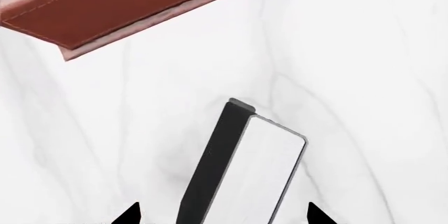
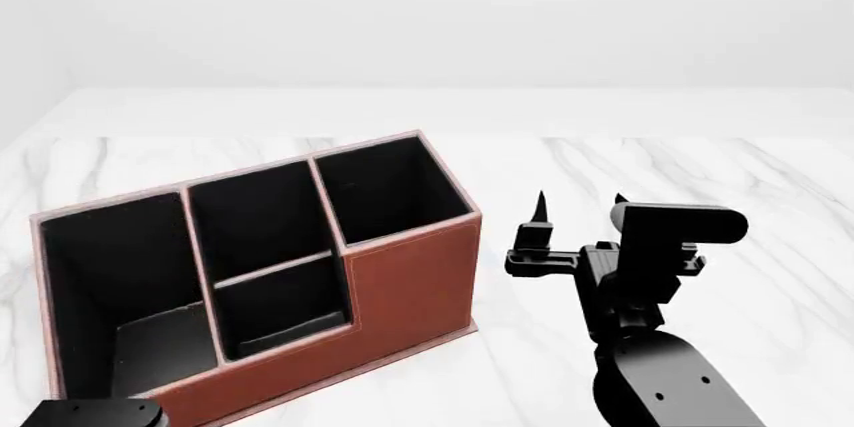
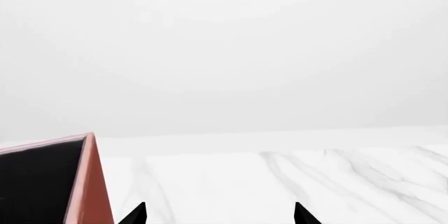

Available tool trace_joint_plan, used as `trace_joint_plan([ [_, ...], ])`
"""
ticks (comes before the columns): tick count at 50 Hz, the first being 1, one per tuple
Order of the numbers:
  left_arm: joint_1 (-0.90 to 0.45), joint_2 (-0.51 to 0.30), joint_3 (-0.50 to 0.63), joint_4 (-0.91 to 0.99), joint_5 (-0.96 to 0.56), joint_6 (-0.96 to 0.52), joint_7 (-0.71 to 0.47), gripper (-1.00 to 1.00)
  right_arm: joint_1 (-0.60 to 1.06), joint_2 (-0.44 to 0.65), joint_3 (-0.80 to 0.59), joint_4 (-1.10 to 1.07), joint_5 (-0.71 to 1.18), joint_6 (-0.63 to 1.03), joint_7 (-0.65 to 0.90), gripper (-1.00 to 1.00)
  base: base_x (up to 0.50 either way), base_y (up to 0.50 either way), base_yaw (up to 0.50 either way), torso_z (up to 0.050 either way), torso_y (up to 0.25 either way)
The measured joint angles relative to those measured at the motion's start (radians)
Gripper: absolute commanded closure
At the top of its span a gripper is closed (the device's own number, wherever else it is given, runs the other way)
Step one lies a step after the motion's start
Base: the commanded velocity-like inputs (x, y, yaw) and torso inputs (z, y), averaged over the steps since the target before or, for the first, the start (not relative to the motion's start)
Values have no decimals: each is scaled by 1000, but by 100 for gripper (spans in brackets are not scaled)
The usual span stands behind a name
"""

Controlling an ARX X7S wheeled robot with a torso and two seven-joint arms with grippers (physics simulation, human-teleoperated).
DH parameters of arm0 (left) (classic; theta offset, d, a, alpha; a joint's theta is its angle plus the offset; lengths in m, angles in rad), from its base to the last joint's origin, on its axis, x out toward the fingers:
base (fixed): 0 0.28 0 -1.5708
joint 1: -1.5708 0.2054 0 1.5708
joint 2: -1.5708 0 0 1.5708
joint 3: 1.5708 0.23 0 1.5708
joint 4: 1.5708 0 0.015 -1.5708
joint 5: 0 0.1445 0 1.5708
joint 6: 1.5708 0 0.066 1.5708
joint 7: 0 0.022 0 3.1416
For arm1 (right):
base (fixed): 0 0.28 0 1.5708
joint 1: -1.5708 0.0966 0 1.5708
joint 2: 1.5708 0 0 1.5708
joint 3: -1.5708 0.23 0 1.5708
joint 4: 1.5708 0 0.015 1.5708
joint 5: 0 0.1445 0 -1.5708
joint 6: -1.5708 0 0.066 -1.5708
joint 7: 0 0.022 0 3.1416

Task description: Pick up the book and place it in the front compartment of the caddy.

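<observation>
Book (image 1: 242,169), black-covered with white page edges, lies on the marble tabletop (image 1: 364,66) between the released fingertips of the left pincer (image 1: 222,214), near the caddy (image 1: 119,3) wall. Judging by this, the approach for the pick is in hand; next the pincer must descend and clench. Right pincer (image 2: 578,209) hovers released beside the caddy.

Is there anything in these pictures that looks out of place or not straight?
Nothing looks damaged or spilled. The book rests on the marble table between the left gripper fingertips, apart from the caddy. The head view does not show it.
</observation>
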Motion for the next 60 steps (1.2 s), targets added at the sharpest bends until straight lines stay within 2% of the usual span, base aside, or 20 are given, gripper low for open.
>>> trace_joint_plan([
  [2,3,0,2,-2,4,2,4,-100,0,1,0,0,1,0,1,-100,0,0,0,0,0],
  [3,4,0,3,-2,6,2,4,100,0,1,0,0,2,0,1,-100,0,0,0,0,0],
  [26,14,2,-39,-14,-27,-75,-44,100,4,6,-1,2,12,-3,10,-100,0,0,0,0,0],
  [31,-3,7,-98,-17,-98,-171,-109,100,5,6,-2,5,14,-5,12,-100,0,0,0,0,0],
  [34,-51,40,-133,-32,-187,-246,-202,100,5,6,-2,8,15,-7,12,-100,0,0,0,0,0],
  [37,-169,93,-103,-58,-285,-327,-322,100,5,7,-2,9,16,-9,13,-100,0,0,0,0,0],
  [44,-593,216,146,-124,-434,-475,-490,100,6,9,-1,12,21,-11,13,-100,0,0,0,0,1],
  [51,-922,319,304,-198,-542,-558,-572,100,9,11,1,16,25,-13,14,-100,0,0,0,0,0],
  [60,-1251,420,483,-304,-647,-647,-619,100,15,13,2,20,30,-14,17,-100,0,0,0,0,1],
])
